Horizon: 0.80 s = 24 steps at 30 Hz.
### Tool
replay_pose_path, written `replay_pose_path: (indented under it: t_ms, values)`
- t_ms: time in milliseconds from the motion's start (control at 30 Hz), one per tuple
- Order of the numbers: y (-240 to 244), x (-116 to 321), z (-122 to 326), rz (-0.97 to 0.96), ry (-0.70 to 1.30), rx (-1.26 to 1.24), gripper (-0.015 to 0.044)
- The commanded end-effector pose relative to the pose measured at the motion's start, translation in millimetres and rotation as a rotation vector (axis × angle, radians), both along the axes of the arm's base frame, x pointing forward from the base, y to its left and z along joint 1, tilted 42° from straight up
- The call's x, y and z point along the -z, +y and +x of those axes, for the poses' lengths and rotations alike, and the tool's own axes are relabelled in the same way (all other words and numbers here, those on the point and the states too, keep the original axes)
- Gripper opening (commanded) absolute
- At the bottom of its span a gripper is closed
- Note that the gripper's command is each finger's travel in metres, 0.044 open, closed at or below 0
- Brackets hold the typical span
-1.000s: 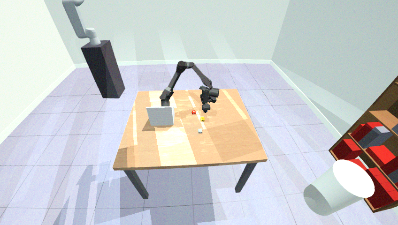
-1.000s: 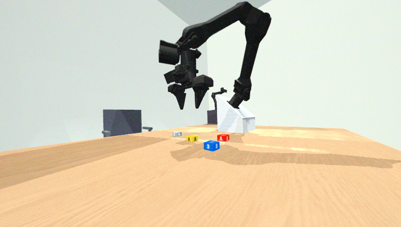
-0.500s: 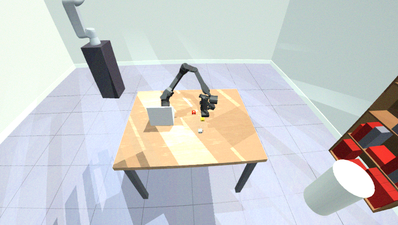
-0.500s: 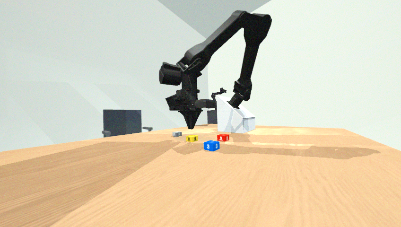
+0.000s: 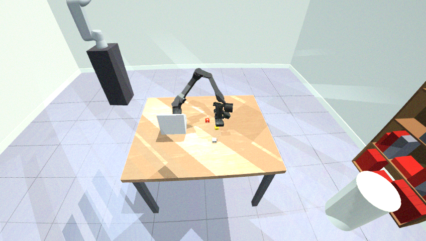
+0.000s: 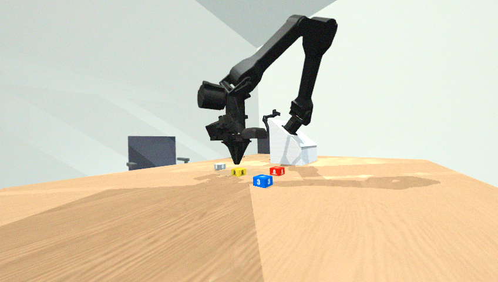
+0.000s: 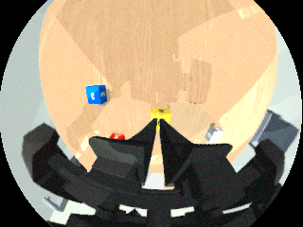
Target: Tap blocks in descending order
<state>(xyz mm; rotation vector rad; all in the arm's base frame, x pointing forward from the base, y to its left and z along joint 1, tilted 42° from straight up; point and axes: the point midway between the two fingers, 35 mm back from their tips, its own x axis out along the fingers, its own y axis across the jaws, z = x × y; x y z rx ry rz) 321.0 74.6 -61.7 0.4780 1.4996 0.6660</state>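
My gripper (image 5: 219, 124) (image 6: 236, 163) (image 7: 158, 121) is shut, with nothing between its fingertips. It points down, with the tips just above the yellow block (image 5: 216, 127) (image 6: 238, 172) (image 7: 161, 113), overlapping it in the wrist view. The yellow block's digit is too small to read surely. The blue block (image 6: 262, 181) (image 7: 97, 95) shows a 3; the arm hides it in the top view. The red block (image 5: 207, 120) (image 6: 276, 171) (image 7: 116, 136) is partly hidden by a finger in the wrist view. The white block (image 5: 214, 140) (image 6: 219, 166) (image 7: 214, 133) lies apart. The red and white digits are unclear.
A white slope-topped box (image 5: 173, 124) (image 6: 291, 150) stands on the wooden table (image 5: 203, 167) (image 6: 174, 237) beside the arm's base. A dark chair (image 6: 151, 150) stands beyond the table. A shelf with red boxes (image 5: 408, 167) and a white cylinder (image 5: 349, 206) are off to the right.
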Motion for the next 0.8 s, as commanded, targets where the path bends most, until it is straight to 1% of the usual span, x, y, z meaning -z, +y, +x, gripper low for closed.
replay_pose_path:
  t_ms: [0,433,567,700,767]
  values:
    - [4,5,-1,0.003,0.005,0.003,0.002]
    - [13,14,-2,0.004,0.005,0.003,0.002]
    - [-6,-6,-1,0.003,0.005,0.003,0.002]
    - [-10,-10,0,0.002,0.005,0.003,0.002]
    - [-28,-29,4,-0.001,0.004,0.004,0.002]
